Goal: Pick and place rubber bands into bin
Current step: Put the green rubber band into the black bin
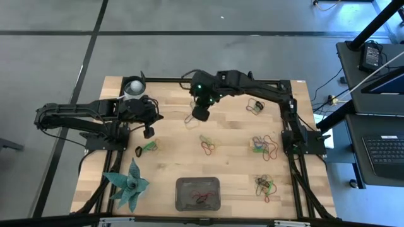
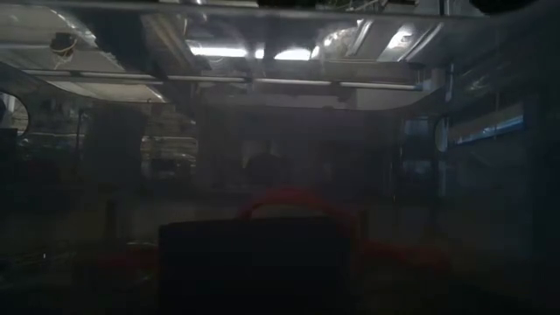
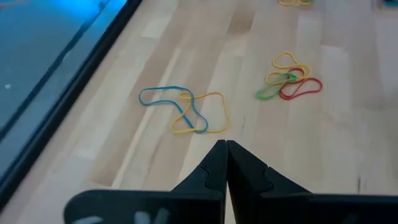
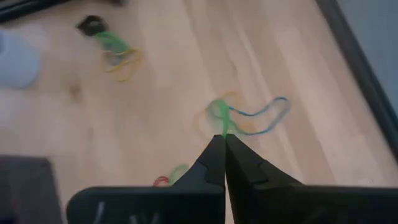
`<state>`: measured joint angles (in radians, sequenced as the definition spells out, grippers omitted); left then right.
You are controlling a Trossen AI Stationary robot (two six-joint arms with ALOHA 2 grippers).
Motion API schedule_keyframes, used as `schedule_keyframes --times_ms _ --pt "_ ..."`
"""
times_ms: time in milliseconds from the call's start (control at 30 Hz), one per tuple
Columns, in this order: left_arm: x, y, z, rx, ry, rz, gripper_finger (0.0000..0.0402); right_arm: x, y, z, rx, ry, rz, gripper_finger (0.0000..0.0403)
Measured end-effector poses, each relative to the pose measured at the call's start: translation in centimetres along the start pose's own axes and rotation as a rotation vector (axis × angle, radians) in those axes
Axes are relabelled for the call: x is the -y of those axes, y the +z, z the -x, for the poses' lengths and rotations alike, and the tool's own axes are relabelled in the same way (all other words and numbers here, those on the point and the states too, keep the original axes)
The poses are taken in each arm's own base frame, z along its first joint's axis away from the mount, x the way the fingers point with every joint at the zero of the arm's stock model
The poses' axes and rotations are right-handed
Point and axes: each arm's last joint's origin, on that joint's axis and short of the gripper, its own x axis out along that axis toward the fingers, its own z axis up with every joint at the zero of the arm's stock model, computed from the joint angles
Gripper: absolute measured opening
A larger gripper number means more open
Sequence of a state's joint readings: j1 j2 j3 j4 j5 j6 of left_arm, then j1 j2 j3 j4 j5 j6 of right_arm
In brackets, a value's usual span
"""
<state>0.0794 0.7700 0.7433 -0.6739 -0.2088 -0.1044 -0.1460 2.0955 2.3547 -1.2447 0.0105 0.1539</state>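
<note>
Bands everywhere: thin rubber loops lie in small tangles across the pale wooden bench [image 1: 170, 167]. The right hand [image 4: 222, 138] has its dark pointed tips pressed together on a green band [image 4: 219, 115], which hangs clear above a yellow and blue tangle [image 4: 261, 115] on the boards. In the high view that hand [image 1: 199, 114] hangs over the far middle of the bench. The bin [image 1: 197, 193], a shallow dark grey tray with rounded corners and a raised rim, sits at the near edge, well apart from it, with a red loop and a dark one inside. More clusters [image 1: 266, 147] lie toward the right side. The left hand [image 3: 225, 146] is pinched shut and empty, above a blue and yellow pair [image 3: 183, 111]. A spiky teal plant [image 1: 128, 184] stands left of the bin, and a round white cup [image 1: 133, 86] sits at the far left corner.
</note>
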Motion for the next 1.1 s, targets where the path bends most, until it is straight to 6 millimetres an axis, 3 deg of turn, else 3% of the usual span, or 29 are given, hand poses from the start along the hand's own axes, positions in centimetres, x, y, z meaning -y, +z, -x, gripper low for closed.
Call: schedule_keyframes --times_ms 333,667,933,1100 --pt "0.0 0.0 0.0 -0.003 -0.005 0.014 0.0002 -9.0 -2.6 3.1 0.029 0.065 0.142 0.0" --pt "0.0 0.0 0.0 -0.003 -0.005 0.03 0.0002 -18.5 -7.5 4.7 0.007 0.115 0.168 0.0" --pt "0.1 0.0 0.0 -0.006 -0.021 0.057 0.0002 -22.3 -10.2 6.0 0.033 0.11 0.1 0.0" --pt "0.1 -0.1 0.0 -0.008 -0.023 0.034 0.0002 -24.4 -11.3 4.5 0.015 0.12 0.126 0.0"
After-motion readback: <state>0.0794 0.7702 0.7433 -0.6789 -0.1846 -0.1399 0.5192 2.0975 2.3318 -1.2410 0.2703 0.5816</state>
